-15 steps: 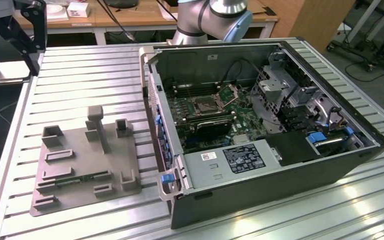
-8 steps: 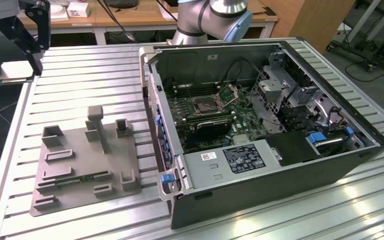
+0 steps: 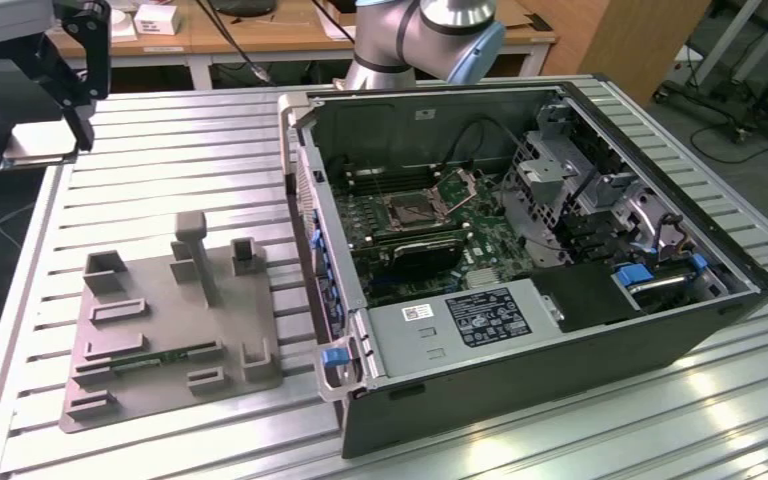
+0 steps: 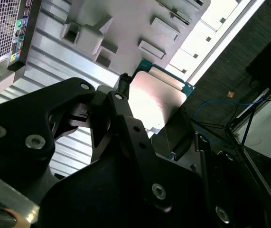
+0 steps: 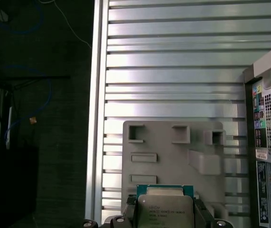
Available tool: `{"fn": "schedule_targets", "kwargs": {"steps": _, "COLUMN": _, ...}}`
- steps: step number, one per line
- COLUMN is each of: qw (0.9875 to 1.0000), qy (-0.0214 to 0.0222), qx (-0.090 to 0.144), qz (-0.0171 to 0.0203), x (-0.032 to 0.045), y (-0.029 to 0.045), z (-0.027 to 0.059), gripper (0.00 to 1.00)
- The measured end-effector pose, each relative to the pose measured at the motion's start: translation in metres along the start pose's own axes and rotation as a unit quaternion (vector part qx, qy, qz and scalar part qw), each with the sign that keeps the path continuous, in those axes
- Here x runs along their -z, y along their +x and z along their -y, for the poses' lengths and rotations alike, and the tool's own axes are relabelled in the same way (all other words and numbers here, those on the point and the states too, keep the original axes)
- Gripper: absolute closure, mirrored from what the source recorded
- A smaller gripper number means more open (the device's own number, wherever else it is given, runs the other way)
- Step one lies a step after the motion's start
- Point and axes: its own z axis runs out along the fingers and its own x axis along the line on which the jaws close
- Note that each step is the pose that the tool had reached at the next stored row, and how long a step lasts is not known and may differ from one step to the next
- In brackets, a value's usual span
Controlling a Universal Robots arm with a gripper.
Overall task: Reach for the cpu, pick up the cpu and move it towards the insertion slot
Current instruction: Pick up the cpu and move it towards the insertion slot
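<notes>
**The chip is held, but its slot is far off**

In the first wrist view, the end effector (image 5: 165, 206) is clamped on the cpu (image 5: 166, 211), with a black finger on each side. The silver top of the cpu faces the camera. Behind it is the grey holder tray (image 5: 173, 142), lying on the ribbed metal desk (image 5: 173, 61). The cpu looks lifted off the tray. Further away, in the exterior view, the open computer case (image 3: 491, 390) stands on the desk. The insertion slot (image 3: 408, 210) sits inside it with its flap up, well apart from the tray.

The hold is just on the thin edges, so the cpu could slip or tip. It could also bump the case wall going in.

The near edge of the cpu is cut off. The slot's pins are too small to see.
</notes>
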Motion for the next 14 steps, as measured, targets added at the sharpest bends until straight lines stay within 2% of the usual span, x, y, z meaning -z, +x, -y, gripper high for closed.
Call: {"fn": "schedule_targets", "kwargs": {"steps": 14, "qw": 1.0000, "qy": 0.0000, "qx": 0.000, "qz": 0.0000, "x": -0.0012, "y": -0.0058, "z": 0.0001, "gripper": 0.46}}
